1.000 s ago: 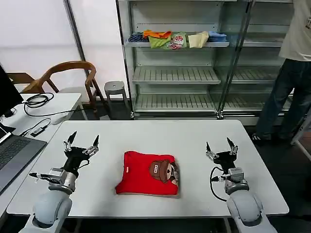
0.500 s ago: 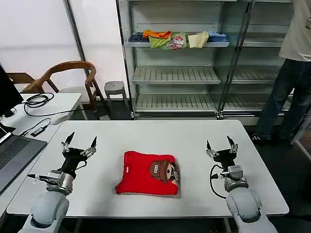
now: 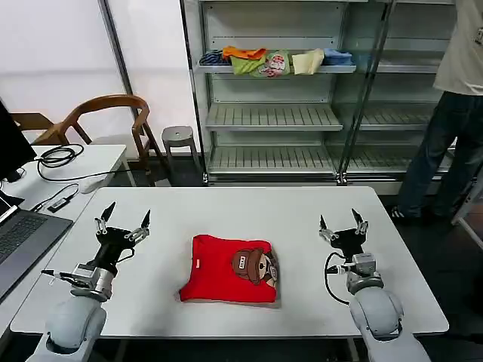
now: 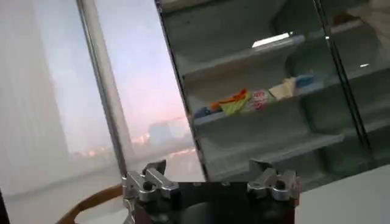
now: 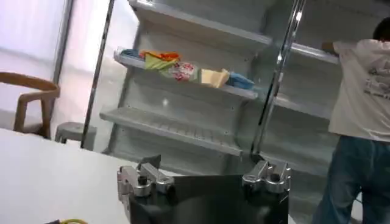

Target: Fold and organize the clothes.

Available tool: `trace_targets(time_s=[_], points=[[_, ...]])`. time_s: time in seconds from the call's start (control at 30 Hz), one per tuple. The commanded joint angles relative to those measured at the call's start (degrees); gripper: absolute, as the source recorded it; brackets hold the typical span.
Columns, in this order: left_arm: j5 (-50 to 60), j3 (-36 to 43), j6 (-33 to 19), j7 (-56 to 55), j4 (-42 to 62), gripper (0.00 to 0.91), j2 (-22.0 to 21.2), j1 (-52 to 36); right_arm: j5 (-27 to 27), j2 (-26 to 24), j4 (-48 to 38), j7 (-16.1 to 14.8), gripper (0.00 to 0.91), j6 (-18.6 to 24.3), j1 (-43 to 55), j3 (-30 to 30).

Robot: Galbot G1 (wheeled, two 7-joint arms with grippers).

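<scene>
The clothes, one red T-shirt (image 3: 230, 269), lie folded into a neat rectangle at the middle of the white table (image 3: 249, 207), the brown monkey print facing up. My left gripper (image 3: 122, 220) is raised over the table to the shirt's left, open, fingers pointing level towards the shelf and holding nothing. On the shirt's right my right gripper (image 3: 343, 223) stands the same way, open and empty. Both sit well apart from the cloth. In the left wrist view the left gripper (image 4: 210, 180) shows spread against the shelf; the right gripper (image 5: 204, 173) does likewise in the right wrist view.
A metal shelf unit (image 3: 275, 117) stands behind the table with small multicoloured folded garments (image 3: 273, 60) on a shelf below the top one. A person (image 3: 453, 105) stands at the far right. A side desk with a laptop (image 3: 23, 234) and cables, a wooden chair (image 3: 106, 121) and a stool (image 3: 179, 137) are on the left.
The left gripper has shifted slightly outward and the right one slightly forward and inward, both staying open. The shirt has not moved.
</scene>
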Motion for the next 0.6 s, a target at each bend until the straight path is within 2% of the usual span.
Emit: trace_targets(time_s=[0.03,0.33,0.6], points=[[0.5,-0.4,-0.8,1.4,0.0,0.907,0.5,0.1,-1.5,0.3,-0.5,-0.5,0.907,0.3,0.3,-0.2],[1.0,0.0,-0.1,1.1,0.8,0.907,1.2,-0.9,-4.2,0.3,0.2,-1.9,0.907,1.2,-0.2,0.3],[1.3,0.4,-0.3,0.7,1.7,0.907,1.8,-1.9,-3.5,-0.3,0.8,-2.2,0.907,1.6,-0.8,1.6]])
